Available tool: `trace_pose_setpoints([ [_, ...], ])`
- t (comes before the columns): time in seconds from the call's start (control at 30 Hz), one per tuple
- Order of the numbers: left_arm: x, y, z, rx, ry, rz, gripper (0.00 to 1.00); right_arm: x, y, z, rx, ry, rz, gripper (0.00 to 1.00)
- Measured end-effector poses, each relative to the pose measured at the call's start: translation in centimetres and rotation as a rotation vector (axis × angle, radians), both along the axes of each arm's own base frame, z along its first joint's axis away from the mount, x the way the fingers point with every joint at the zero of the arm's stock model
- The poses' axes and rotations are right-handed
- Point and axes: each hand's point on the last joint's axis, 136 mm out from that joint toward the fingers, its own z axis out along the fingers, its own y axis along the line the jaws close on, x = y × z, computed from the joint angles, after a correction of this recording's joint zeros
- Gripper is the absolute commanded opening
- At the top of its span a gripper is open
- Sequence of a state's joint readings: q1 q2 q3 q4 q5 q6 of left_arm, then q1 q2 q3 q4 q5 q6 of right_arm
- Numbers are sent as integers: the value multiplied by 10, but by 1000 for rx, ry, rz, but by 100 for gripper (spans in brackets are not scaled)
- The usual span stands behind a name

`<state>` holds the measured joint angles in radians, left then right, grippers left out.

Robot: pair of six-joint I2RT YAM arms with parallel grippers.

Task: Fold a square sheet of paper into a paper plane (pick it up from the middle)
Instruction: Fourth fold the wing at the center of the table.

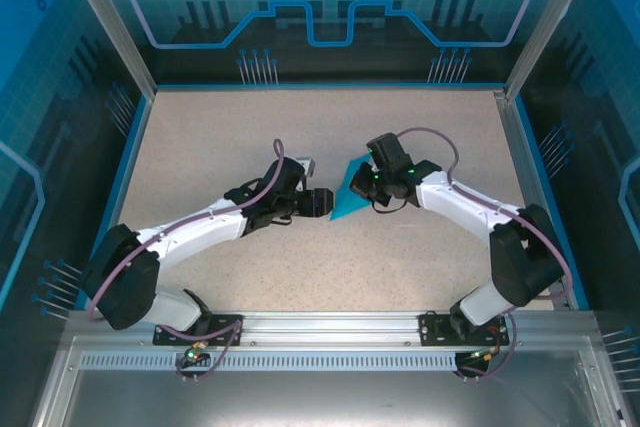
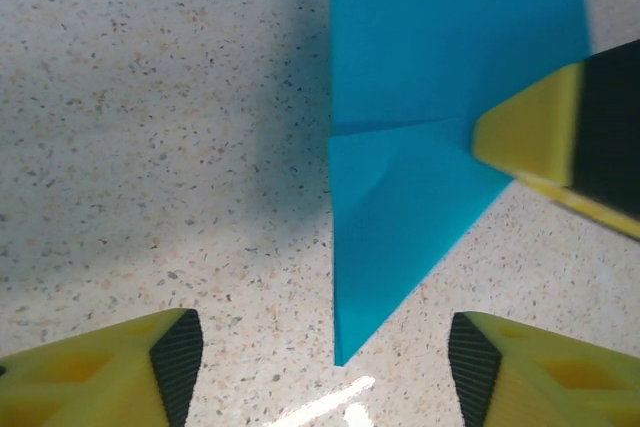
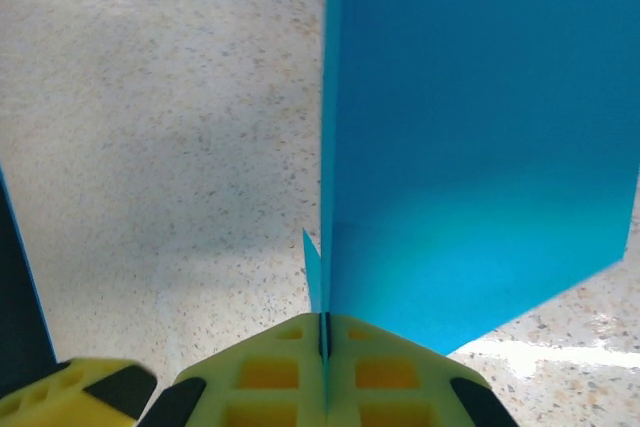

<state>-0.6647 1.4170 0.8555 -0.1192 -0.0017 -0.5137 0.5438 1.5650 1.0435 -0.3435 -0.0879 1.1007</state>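
The bright blue sheet of paper [image 1: 348, 199] is folded into a pointed, creased shape at the middle of the table. My right gripper [image 1: 372, 185] is shut on its folded edge [image 3: 323, 332], and a wide blue flap [image 3: 480, 147] spreads out to the right of the jaws. My left gripper [image 1: 320, 203] faces it from the left. In the left wrist view the left gripper [image 2: 325, 347] stands open, its pads well apart on either side of the paper's sharp tip [image 2: 345, 342] without touching it. A yellow finger [image 2: 530, 142] of the right gripper presses on the paper [image 2: 430, 77].
The speckled beige tabletop [image 1: 220, 147] is bounded by blue walls and an aluminium frame [image 1: 330, 332] along the near edge. Both arms reach in towards the centre, their grippers a few centimetres apart.
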Motion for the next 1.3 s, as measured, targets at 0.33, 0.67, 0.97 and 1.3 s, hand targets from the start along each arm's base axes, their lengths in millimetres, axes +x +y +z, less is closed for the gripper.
trace_pose_setpoints([
  [0.33, -9, -18, -40, 35, -84, -149, 74, -4, 4, -46, 5, 165, -87, 0],
  [0.67, -15, -45, -64, 66, -245, -334, 58, -16, 3, -59, 10, 266, -123, 0],
  [0.97, -11, -51, -75, 82, -342, -397, 42, -18, 8, -61, 23, 334, -133, 0],
  [1.3, -6, -55, -78, 82, -371, -402, 17, -18, 8, -58, 32, 366, -139, 4],
])
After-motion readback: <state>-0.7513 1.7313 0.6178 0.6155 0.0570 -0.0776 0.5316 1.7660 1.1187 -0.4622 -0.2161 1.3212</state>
